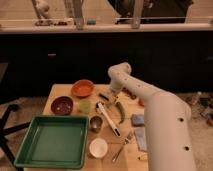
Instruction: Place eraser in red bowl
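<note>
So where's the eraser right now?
In the camera view, the eraser is at the table's far middle, just right of the red bowl, with the gripper right beside it.

Desk point(56, 93): rear bowl point(82, 88) near far edge. Second bowl point(62, 105) before it, to left; small cup point(85, 106) just right of second bowl. Eraser point(104, 96) right of rear bowl; gripper point(111, 95) just beside eraser, on right. Tray point(52, 141) front-left. Metal cup point(96, 123) by tray's far-right corner. Sponge point(137, 120) near right edge.
</note>
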You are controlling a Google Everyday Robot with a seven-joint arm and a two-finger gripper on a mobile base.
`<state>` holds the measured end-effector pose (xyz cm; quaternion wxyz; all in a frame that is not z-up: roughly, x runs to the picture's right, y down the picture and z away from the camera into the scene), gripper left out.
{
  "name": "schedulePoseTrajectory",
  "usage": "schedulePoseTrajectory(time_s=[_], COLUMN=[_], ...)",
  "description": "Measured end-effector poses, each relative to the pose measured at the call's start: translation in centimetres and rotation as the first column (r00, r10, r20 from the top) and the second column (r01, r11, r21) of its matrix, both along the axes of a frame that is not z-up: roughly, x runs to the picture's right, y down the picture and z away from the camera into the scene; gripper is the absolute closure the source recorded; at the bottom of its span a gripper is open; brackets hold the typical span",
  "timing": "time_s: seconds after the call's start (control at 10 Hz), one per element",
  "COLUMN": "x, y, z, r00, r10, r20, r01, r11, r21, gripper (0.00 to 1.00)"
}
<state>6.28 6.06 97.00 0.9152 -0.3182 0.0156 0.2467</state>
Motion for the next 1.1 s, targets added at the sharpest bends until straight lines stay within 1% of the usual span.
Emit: schedulePoseTrajectory(time_s=[0.3,0.7,0.9,1.1], x=[0.1,0.5,0.5,-0.2], y=[-1.0,-2.4,-3.1,-3.9], z=[-0.8,-1.8,-2.5,-3.4], r00=[1.0,0.997,0.994,0.99], r10=[0.023,0.073,0.09,0.097], r20=[0.014,0.039,0.064,0.106], r01=[-0.024,-0.075,-0.095,-0.107], r11=[0.9993,0.995,0.9924,0.9905], r21=[0.028,0.066,0.078,0.087], gripper=[1.0,1.0,1.0,1.0])
